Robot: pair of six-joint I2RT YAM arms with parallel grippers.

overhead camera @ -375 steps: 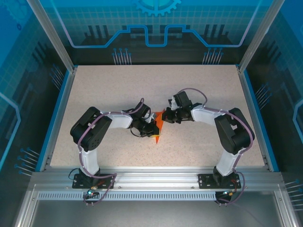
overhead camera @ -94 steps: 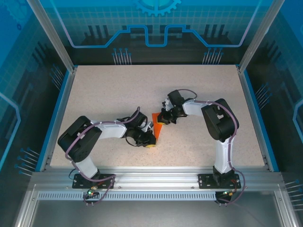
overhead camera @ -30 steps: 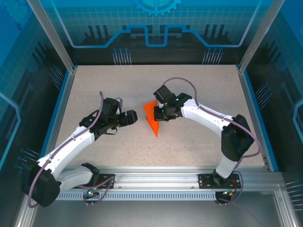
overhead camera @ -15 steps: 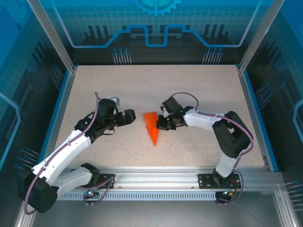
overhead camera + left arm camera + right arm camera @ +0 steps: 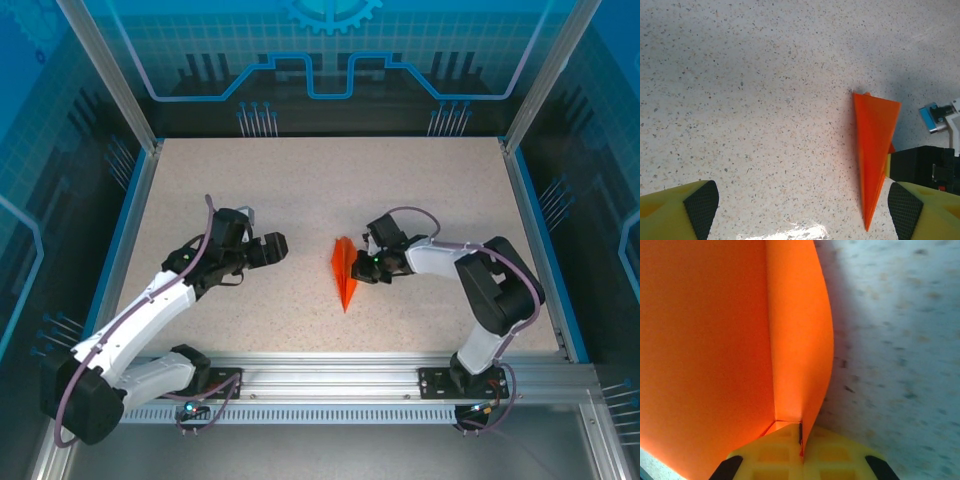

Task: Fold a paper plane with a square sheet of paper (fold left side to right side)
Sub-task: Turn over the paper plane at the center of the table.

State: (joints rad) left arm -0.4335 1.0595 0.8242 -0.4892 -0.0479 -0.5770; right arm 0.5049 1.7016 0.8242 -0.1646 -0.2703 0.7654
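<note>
Orange paper that half a second before lay as a broad wedge had narrowed to a slim dart. The paper plane (image 5: 343,275) now sat slightly toward 3 o'clock of the middle of the table (image 5: 300,180), nose pointing to 6 o'clock, having shifted that way. This suggested the left half had been carried over onto the right, so the centre fold looked essentially made. The right gripper (image 5: 368,266), at 3 o'clock of the plane, was pinched tight on its layered edge. The left gripper (image 5: 272,247) hung well off at 9 o'clock, jaws wide apart, holding nothing.
</note>
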